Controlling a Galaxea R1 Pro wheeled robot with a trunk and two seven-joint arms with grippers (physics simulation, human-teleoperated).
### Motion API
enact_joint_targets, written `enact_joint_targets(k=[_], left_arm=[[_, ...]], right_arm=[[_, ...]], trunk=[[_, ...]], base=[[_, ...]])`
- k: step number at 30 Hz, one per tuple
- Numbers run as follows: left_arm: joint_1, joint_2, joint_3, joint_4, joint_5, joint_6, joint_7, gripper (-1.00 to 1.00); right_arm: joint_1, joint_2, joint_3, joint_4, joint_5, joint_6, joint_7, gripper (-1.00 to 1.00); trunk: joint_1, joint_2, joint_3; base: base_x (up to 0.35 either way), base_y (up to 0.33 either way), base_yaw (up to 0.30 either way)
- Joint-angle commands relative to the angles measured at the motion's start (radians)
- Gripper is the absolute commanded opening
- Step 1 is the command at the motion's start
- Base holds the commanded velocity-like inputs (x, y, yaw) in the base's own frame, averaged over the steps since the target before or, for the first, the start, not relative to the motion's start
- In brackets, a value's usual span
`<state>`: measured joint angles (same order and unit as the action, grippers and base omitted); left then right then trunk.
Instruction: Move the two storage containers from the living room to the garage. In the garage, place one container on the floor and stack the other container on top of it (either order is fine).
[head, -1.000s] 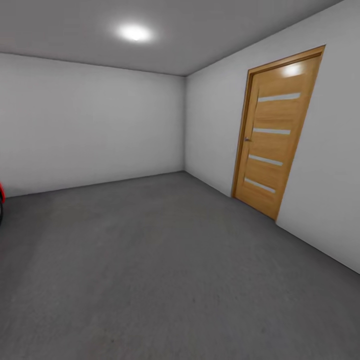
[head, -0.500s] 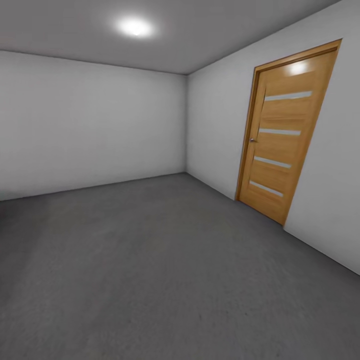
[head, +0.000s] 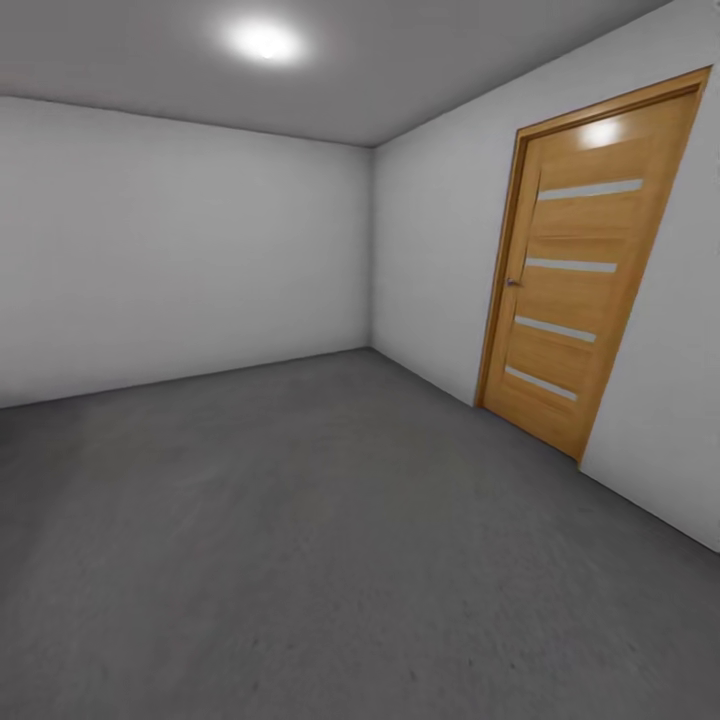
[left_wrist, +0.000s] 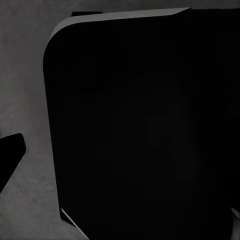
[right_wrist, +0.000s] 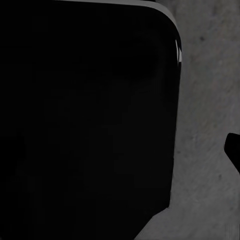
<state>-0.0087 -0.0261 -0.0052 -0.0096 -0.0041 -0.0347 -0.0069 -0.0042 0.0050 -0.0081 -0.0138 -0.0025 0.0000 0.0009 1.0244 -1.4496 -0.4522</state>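
I am in the garage, with plain pale grey walls (head: 180, 250) and the dark grey speckled concrete floor (head: 300, 520) stretching ahead. The two storage containers and the living room are out of view. In the left wrist view a large black rounded body (left_wrist: 145, 125) hangs over the floor (left_wrist: 25, 90), with a dark tip (left_wrist: 10, 155) at the picture's edge. The right wrist view has a similar black body (right_wrist: 85, 115) over concrete (right_wrist: 205, 150), and a small dark tip (right_wrist: 234, 150) at its edge. I cannot tell how either gripper's jaws stand.
A wooden door with glass strips (head: 585, 280) stands shut in the right wall. The two walls meet in a far corner (head: 371, 250). A round ceiling light (head: 262, 40) glows overhead. Bare floor runs from me to both walls.
The camera has moved forward: the door now looks larger and sits further right. The red sliver at the left edge a second ago has left the picture.
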Motion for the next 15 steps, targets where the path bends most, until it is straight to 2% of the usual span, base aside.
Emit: enact_joint_targets(k=[1, 15], left_arm=[[-0.001, 0.000, -0.001, 0.001, 0.000, -0.003, -0.001, 1.00], [-0.007, 0.000, -0.002, 0.001, -0.001, -0.003, -0.002, 1.00]], right_arm=[[0.000, 0.000, -0.001, 0.000, 0.000, 0.000, 0.000, 1.00], [0.000, 0.003, 0.003, 0.000, -0.001, 0.000, 0.001, 1.00]], trunk=[[0.001, 0.000, -0.001], [0.001, 0.000, 0.005]], base=[[0.326, 0.104, -0.165], [0.326, 0.106, -0.224]])
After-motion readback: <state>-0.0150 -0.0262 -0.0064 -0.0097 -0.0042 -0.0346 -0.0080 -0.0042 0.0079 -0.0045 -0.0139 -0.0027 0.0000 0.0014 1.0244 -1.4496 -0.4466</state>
